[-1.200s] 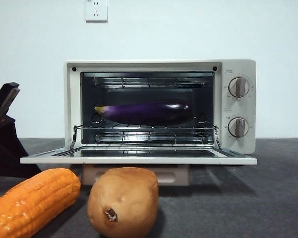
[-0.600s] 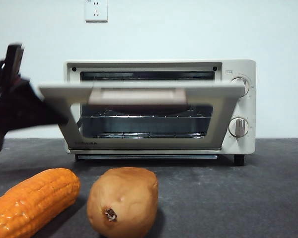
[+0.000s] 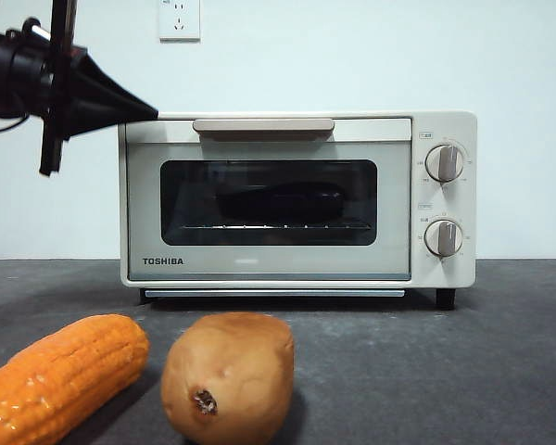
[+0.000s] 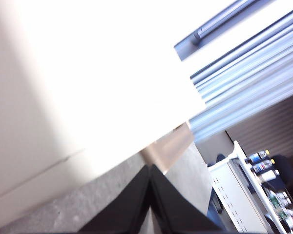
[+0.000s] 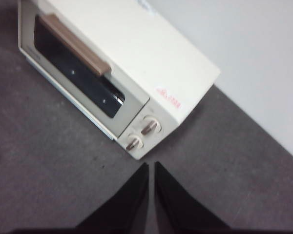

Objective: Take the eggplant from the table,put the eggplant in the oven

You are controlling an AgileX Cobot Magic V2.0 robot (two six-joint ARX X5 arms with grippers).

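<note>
The cream-white oven (image 3: 269,264) stands on the dark grey table (image 3: 463,371) with its glass door closed and the beige handle (image 3: 263,125) up. Behind the dark glass the eggplant (image 3: 278,199) shows only as a dim dark shape on the rack. My left gripper (image 3: 148,113) is shut and empty, its tip level with the oven's top left corner; in the left wrist view its jaws (image 4: 150,168) meet close to the oven's pale side (image 4: 88,73). My right gripper (image 5: 151,165) is shut and hangs above the table, on the knob side of the oven (image 5: 136,53).
An orange corn cob (image 3: 60,375) and a tan potato (image 3: 227,375) lie on the table in front of the oven, near the camera. A wall socket (image 3: 179,19) sits on the white wall behind. Two grey knobs (image 3: 445,199) are on the oven's right.
The oven door swung up from lying open to fully closed, so the eggplant is now dim behind glass. The left gripper rose from table height at the left to the oven's top left corner.
</note>
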